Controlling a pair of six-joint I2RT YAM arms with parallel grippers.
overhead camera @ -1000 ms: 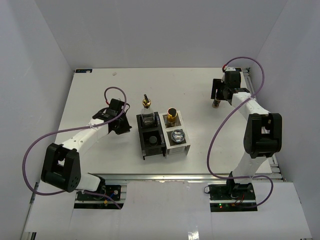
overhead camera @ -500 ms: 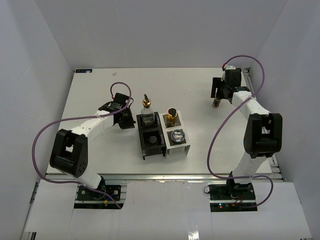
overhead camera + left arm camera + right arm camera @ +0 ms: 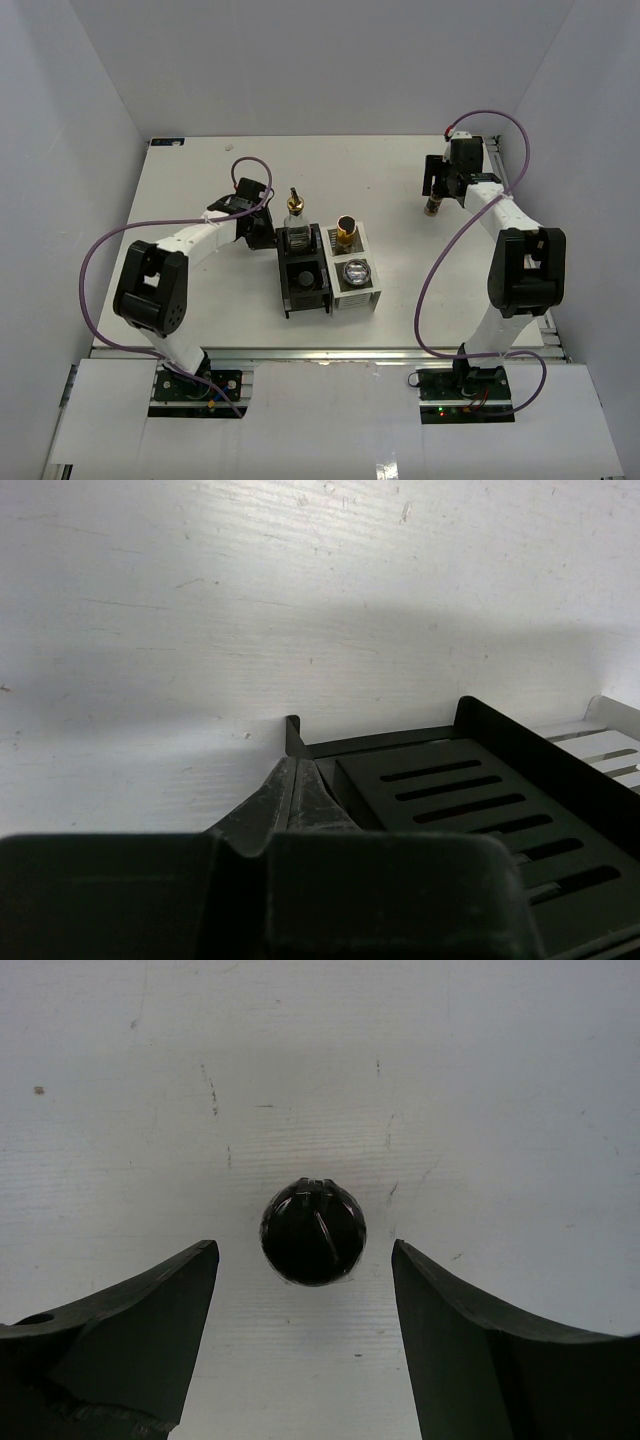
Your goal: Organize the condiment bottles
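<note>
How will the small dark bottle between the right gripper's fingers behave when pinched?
The dark bottle looks round and narrow, so it may twist or slip between the flat fingers. Standing upright on the table, it could tip if one finger touches first.

Five condiment bottles (image 3: 293, 212) (image 3: 346, 231) (image 3: 357, 270) (image 3: 433, 206), one black rack (image 3: 288, 296), one white rack (image 3: 372, 294), two robot arms (image 3: 185, 245) (image 3: 505, 215), one table (image 3: 200, 170)

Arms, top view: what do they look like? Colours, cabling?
Both the left arm and right arm have white links with boxy black joint housings. A purple cable loops loose along each. The left tool and right tool are black, with wedge-shaped fingers.
</note>
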